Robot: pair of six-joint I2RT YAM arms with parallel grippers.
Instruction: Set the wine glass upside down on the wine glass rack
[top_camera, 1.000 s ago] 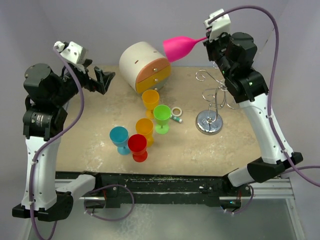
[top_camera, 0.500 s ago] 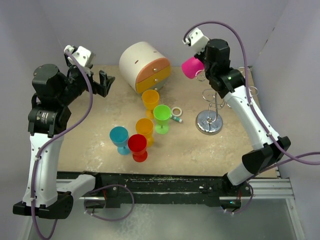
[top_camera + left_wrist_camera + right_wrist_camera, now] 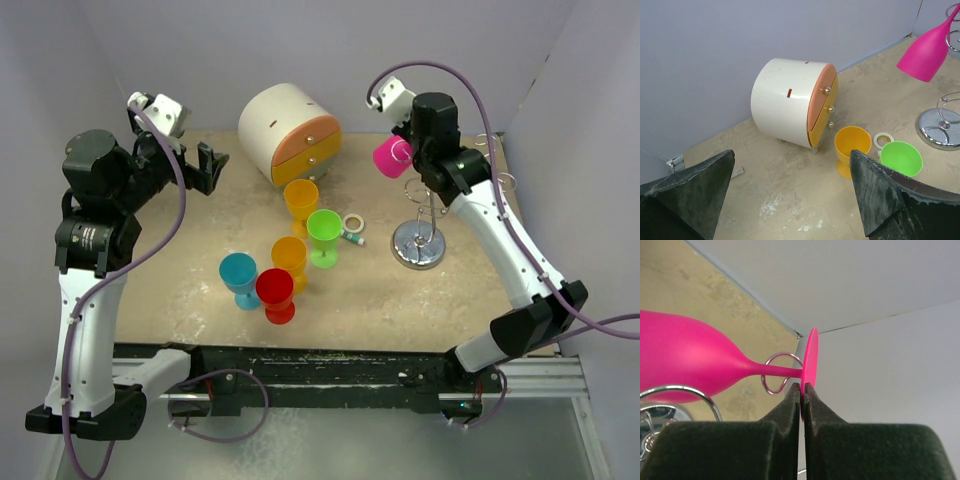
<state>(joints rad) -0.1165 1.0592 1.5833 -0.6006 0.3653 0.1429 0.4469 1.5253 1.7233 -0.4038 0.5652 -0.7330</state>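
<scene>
The pink wine glass hangs in the air at the back right with its bowl tilted down and to the left; it also shows in the left wrist view. My right gripper is shut on the rim of the glass's foot, as the right wrist view shows. The chrome wine glass rack stands just below and to the right of the glass. One of its curled arms shows right behind the stem. My left gripper is open and empty above the back left of the table.
A white round drawer cabinet with orange fronts lies at the back centre. Several coloured cups stand mid-table: orange, green, orange, blue, red. A tape roll lies beside the green cup.
My right arm has swung the pink glass from high at the back down and right, close to the rack's arms. My left arm shifted slightly, then stayed still.
</scene>
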